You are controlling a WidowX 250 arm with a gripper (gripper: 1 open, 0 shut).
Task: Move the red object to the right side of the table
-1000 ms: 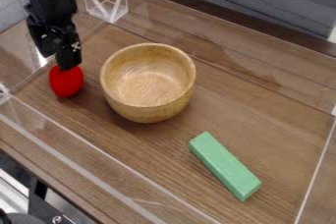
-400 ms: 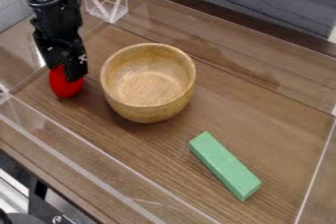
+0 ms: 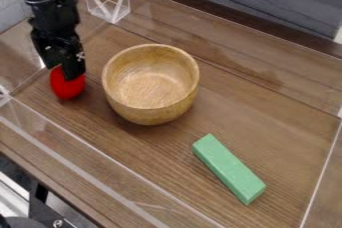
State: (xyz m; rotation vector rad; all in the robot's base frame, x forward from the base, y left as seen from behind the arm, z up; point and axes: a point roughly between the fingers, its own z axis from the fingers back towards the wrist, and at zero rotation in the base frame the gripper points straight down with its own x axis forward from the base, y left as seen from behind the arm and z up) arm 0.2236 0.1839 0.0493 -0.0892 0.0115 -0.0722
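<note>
Closing in: the gripper (image 3: 63, 68) sits lower over the red strawberry toy (image 3: 67, 84) than it did a second ago, its black fingers now reaching down around the toy's top.
Tool state: jaws spread wide and pointing straight down; nothing is pinched between them yet.
Red toy: directly beneath the fingertips, resting on the wood-grain table (image 3: 267, 112) at its left end; it has not shifted from where it lay a second ago.
Contact: the fingers overlap the toy's upper part from this angle; whether they touch it I cannot tell.
Wooden bowl (image 3: 151, 82): just to the right of the tool, unmoved.
Green block (image 3: 227, 168): well off to the tool's right and nearer the camera, unmoved.
Meaning for the task: the approach looks nearly finished; the likely step in hand is closing on the toy, and the whole carry to the right side remains.
</note>
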